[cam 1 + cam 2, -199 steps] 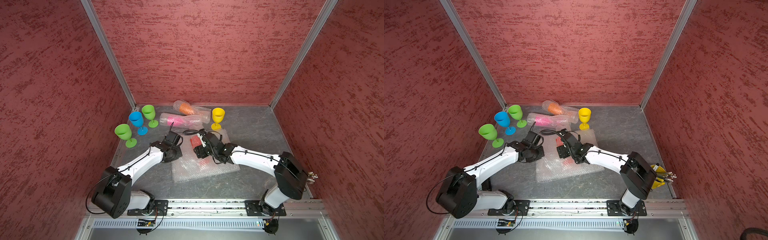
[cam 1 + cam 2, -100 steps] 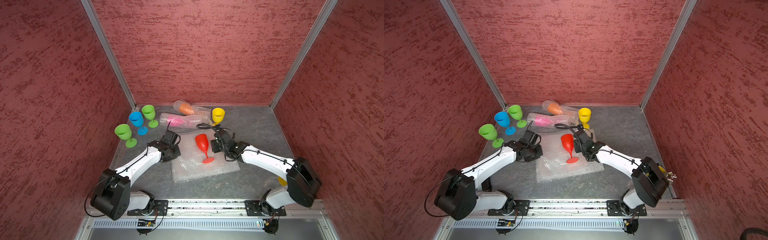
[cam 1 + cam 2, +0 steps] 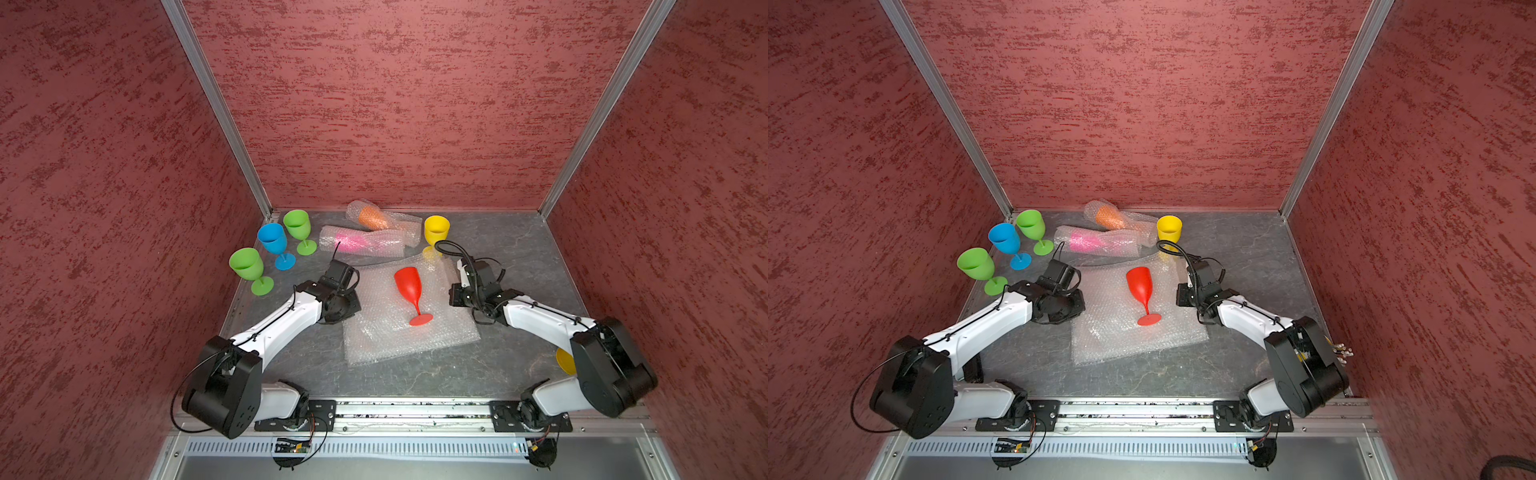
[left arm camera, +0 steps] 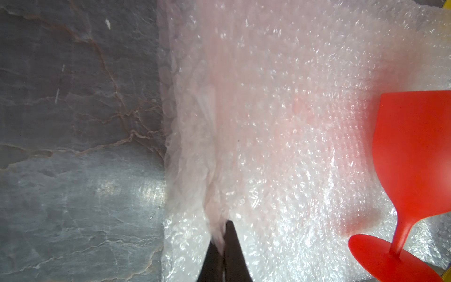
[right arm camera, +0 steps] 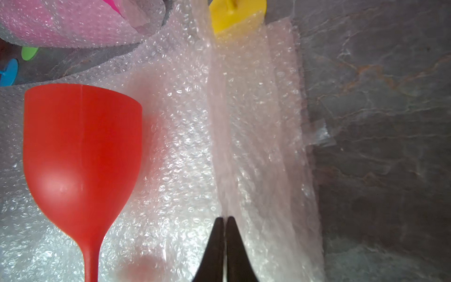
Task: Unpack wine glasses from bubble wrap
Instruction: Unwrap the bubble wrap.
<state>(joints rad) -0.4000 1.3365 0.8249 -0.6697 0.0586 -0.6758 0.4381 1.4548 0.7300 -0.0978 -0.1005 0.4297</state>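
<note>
A red wine glass (image 3: 409, 284) (image 3: 1140, 284) lies on its side on a flat sheet of bubble wrap (image 3: 411, 336) in mid-table, free of both grippers. My left gripper (image 4: 224, 224) is shut on the sheet's left edge, a pinch of film caught between its fingers. On the sheet's right side, my right gripper (image 5: 224, 218) is shut on a raised fold, with the red glass (image 5: 83, 146) beside it. Two rolls of bubble wrap lie at the back, one holding an orange glass (image 3: 372, 217), one a pink glass (image 3: 357, 243).
Two green glasses (image 3: 246, 264) (image 3: 297, 224) and a blue one (image 3: 272, 239) stand upright at the back left. A yellow glass (image 3: 436, 229) stands just behind the sheet. Red walls close in three sides. A yellow object (image 3: 565, 360) lies by the right arm's base.
A second ago my right gripper was over the red glass, which lay under a flap of the sheet. It moved the flap off the glass to the right and shut. The left gripper barely moved.
</note>
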